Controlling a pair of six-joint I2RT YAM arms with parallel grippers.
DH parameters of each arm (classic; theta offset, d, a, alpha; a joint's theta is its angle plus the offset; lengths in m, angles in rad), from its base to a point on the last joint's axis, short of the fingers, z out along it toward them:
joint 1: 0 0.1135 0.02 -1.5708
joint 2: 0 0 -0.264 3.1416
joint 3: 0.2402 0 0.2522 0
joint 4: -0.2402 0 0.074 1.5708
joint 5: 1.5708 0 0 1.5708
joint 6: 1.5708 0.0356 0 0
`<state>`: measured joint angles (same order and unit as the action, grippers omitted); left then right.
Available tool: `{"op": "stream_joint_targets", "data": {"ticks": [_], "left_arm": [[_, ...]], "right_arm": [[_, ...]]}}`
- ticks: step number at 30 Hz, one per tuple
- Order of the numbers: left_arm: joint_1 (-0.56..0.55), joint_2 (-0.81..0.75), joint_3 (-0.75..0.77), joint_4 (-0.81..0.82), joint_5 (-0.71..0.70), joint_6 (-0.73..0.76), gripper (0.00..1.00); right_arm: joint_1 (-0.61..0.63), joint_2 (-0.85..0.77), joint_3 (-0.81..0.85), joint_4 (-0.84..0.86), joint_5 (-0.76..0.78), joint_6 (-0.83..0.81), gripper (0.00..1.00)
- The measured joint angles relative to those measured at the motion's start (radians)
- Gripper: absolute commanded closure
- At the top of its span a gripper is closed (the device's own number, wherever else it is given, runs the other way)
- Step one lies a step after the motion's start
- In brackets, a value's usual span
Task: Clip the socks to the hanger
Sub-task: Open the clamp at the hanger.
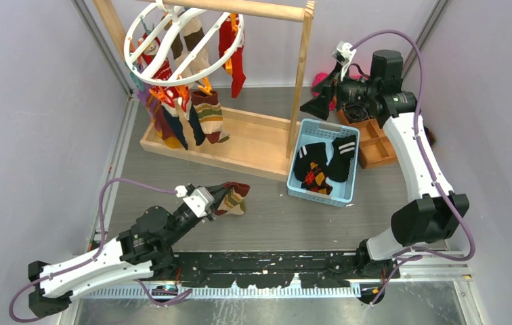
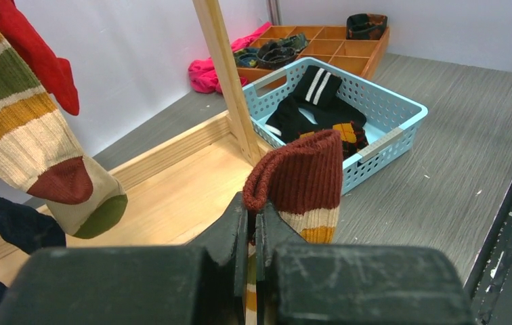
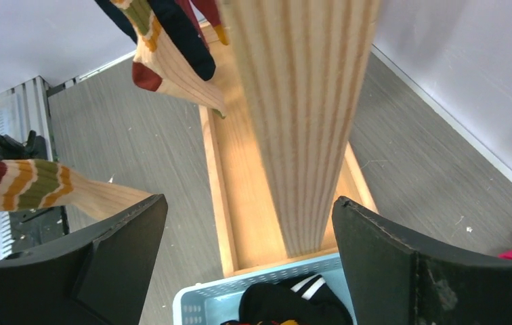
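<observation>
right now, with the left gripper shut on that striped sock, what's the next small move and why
Probably raise the left gripper with the striped sock toward the round hanger: the sock is gripped and well above the table, but the hanger hangs higher.

R pincer (image 3: pixel 248 203) agape, wood post (image 3: pixel 301 115) betw

Setting: robotics lab test cell, not domestic.

Evidence:
- Grey bench (image 1: pixel 260 217) boxed in by plain pale walls (image 1: pixel 30 135) on left, far and right sides.
- Aluminium posts (image 1: pixel 104 51) at far corners.
- Left arm (image 1: pixel 97 264) and right arm (image 1: pixel 412 162) bolted to black slotted rail (image 1: pixel 273 261) along near edge.
- Purple cables (image 1: pixel 383 31) loop exposed off both arms.
- Contents staged as props: wooden rack (image 1: pixel 301 81) carrying round hanger (image 1: pixel 179 40) far left, blue basket (image 1: pixel 319 197) centre, wooden compartment tray (image 1: pixel 375 145) far right.
</observation>
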<state>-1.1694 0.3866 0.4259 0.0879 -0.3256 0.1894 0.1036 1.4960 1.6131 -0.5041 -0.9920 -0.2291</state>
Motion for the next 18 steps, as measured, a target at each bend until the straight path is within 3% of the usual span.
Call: {"op": "stream_joint_targets", "data": {"ticks": [13, 18], "left_arm": [[0.000, 0.007, -0.006, 0.032, 0.004, -0.008, 1.00], [0.000, 0.006, -0.007, 0.035, 0.003, -0.007, 1.00]], "right_arm": [[0.000, 0.166, 0.066, 0.042, -0.050, -0.035, 0.00], [0.000, 0.131, 0.071, -0.106, -0.047, -0.159, 0.00]]}}
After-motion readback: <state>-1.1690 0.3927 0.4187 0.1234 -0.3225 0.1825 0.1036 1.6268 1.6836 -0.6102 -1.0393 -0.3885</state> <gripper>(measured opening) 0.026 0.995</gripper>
